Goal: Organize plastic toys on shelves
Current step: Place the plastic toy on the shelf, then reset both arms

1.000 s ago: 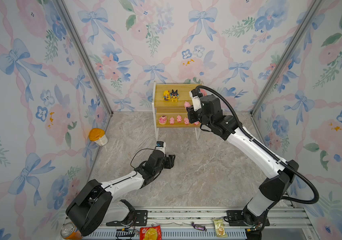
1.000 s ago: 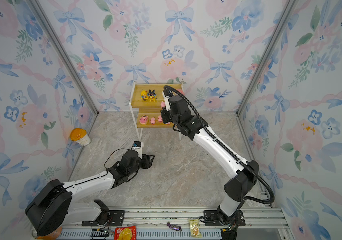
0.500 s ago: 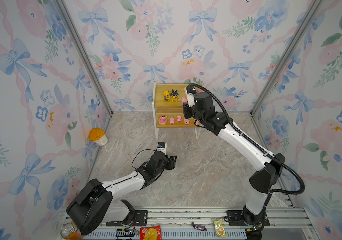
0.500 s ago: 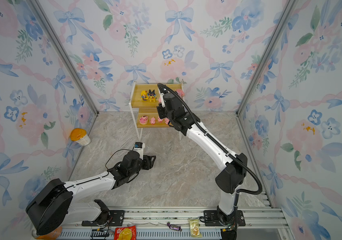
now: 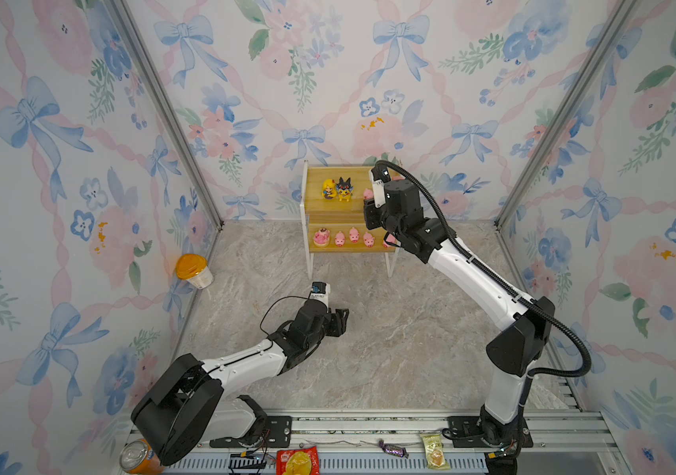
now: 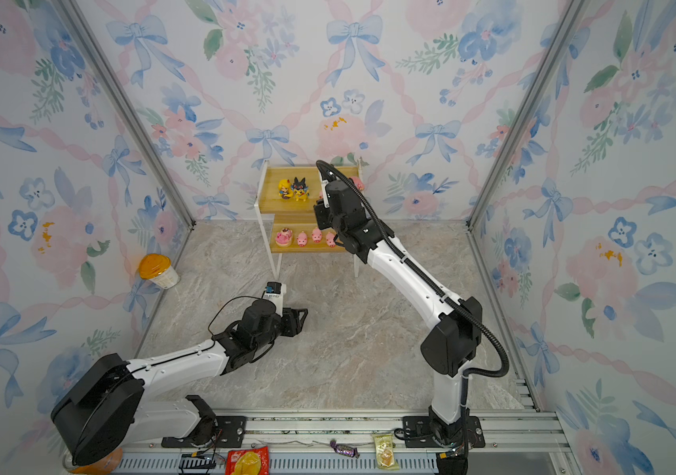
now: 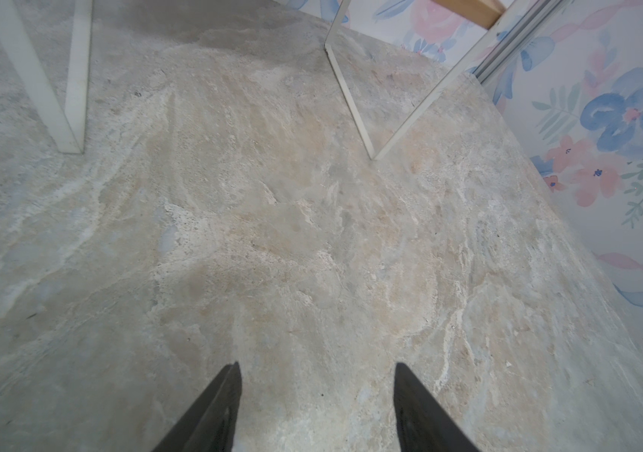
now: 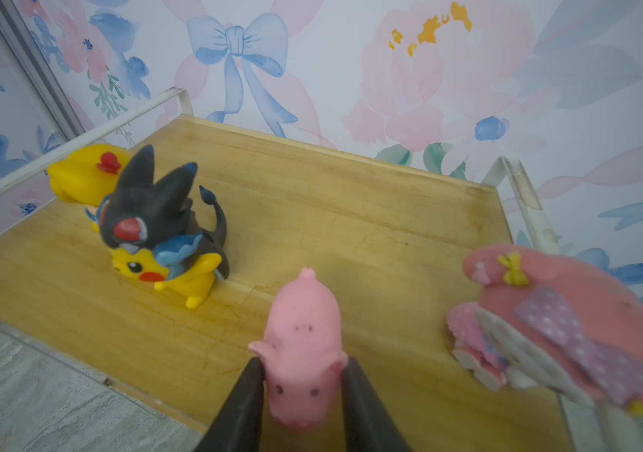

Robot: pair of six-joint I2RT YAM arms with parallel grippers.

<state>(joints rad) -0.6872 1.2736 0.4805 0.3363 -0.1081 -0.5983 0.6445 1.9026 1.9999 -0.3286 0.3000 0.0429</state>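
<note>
- Right fingers (image 8: 245,395) reach over the top board of the shelves (image 8: 351,219), one on each side of a pig's (image 8: 302,344) head; they sit right at its ears, and I cannot tell whether they are grasping it or loose
- The pig is at the front part of the top board, snout toward the wrist camera, between the black-and-yellow toy (image 8: 163,238) and the pink figure (image 8: 546,325); whether its feet touch the wood is unclear
- The doll (image 8: 81,176) stands just beside the black-and-yellow toy, on the side away from the pig
- On the lower board, in a top view, a base pig (image 5: 321,237) stands at the end nearer the cup (image 5: 193,270), with three small pigs (image 5: 354,235) in a row beside it; one more pink toy (image 5: 390,239) shows partly behind the right arm
- Left fingers (image 7: 218,407) are released, spread with nothing between them, low over bare counter (image 7: 312,235) in front of the shelves' legs
- The cup leans at the side wall; a can (image 5: 139,456), snack packets (image 5: 297,460) and a candy (image 5: 392,449) lie along the front rail
</note>
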